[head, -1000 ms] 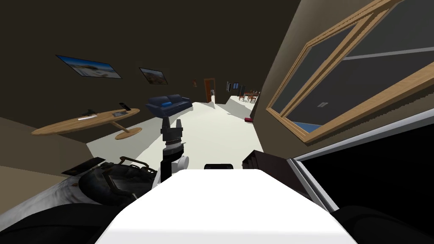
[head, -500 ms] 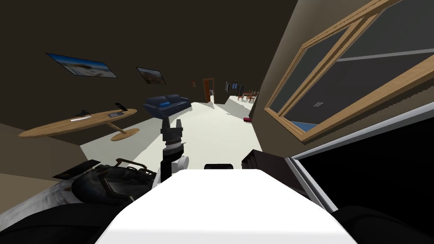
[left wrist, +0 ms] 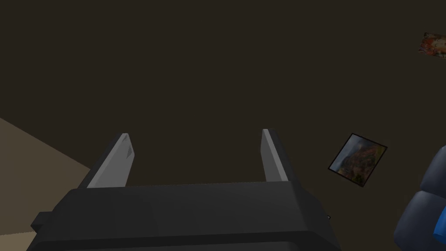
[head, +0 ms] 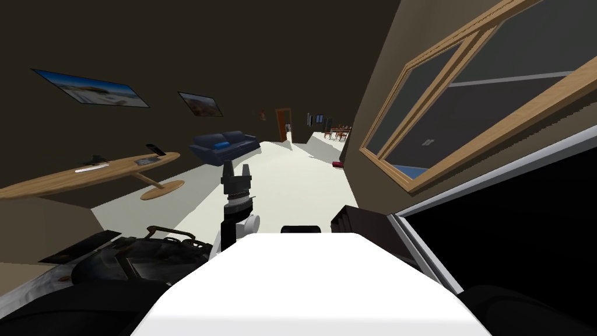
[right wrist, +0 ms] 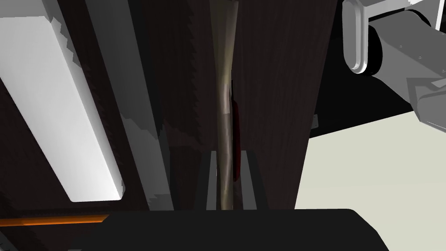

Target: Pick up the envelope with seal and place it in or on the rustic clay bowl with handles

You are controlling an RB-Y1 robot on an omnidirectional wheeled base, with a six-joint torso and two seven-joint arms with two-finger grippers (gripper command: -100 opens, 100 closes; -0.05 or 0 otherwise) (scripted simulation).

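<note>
Half the task looked done: the right gripper (right wrist: pixel 226 159) was closed tightly on the thin envelope (right wrist: pixel 224 100), close to a dark wooden cabinet (right wrist: pixel 278 87). The left gripper (head: pixel 236 168) stood wide open, empty. Placing it in the dark bowl with handles (head: pixel 140 262) remained.

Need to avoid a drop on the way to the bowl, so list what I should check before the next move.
1. Right gripper shut on the envelope: ok, its fingers press both faces.
2. Seal on the envelope: ok, a dark red patch on one face.
3. Envelope flat: not ok, it bows slightly past the fingertips.
4. Left gripper free: ok, open and holding nothing.
5. Dark bowl with handles in sight: ok, low on my left.
6. Clear path to the bowl: cannot tell; a dark wood panel stands close beside the envelope.
</note>
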